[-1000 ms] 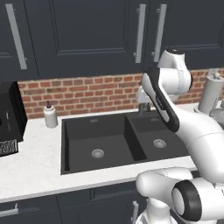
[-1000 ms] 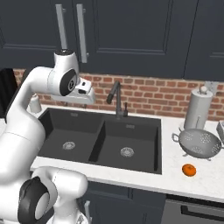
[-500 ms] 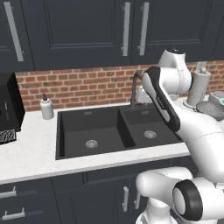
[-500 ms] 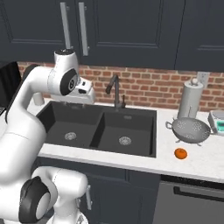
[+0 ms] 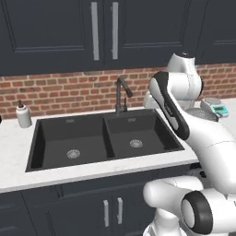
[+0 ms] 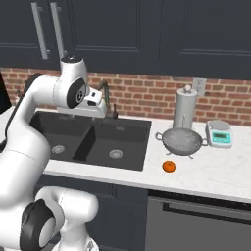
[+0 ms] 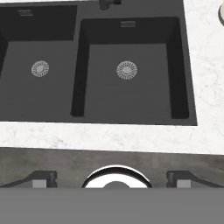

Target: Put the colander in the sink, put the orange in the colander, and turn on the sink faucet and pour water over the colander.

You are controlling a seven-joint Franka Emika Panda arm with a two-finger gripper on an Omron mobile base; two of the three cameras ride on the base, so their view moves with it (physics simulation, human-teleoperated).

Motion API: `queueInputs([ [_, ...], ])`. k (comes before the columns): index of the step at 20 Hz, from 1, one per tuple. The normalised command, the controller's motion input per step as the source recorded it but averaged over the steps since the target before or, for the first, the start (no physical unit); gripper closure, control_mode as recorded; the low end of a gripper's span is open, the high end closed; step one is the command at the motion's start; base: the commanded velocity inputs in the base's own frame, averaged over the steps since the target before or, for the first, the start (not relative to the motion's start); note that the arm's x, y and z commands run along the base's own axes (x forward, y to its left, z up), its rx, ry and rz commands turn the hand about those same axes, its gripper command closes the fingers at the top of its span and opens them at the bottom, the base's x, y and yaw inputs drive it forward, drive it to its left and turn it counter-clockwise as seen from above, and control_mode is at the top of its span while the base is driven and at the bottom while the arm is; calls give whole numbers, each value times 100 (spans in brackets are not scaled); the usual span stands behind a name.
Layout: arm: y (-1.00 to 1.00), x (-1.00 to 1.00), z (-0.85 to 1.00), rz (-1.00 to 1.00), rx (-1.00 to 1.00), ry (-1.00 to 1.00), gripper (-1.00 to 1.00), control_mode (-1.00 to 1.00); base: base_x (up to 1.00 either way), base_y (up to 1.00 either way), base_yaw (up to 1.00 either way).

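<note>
arm raised above the sink (image 7: 131, 105), pincer (image 7: 112, 179) spread wide, holding nothing.

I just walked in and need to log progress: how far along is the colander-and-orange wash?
Nothing looks done yet. The colander sits on the counter right of the sink, with the orange on the counter in front of it. Both basins hold nothing and no water runs from the faucet. The gripper is open, holding nothing, above the sink. All three steps remain.
</note>
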Motion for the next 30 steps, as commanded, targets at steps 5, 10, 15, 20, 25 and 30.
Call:
queueInputs([
  [5,0,0,0,0,0,0,-100,100,10,-46,0],
  [10,0,0,0,0,0,0,-100,100,31,-27,0],
  [15,0,0,0,0,0,0,-100,100,61,-45,0],
  [20,0,0,0,0,0,0,-100,100,63,-58,0],
  [25,0,0,0,0,0,0,-100,100,49,-33,0],
  [30,0,0,0,0,0,0,-100,100,77,-8,0],
])
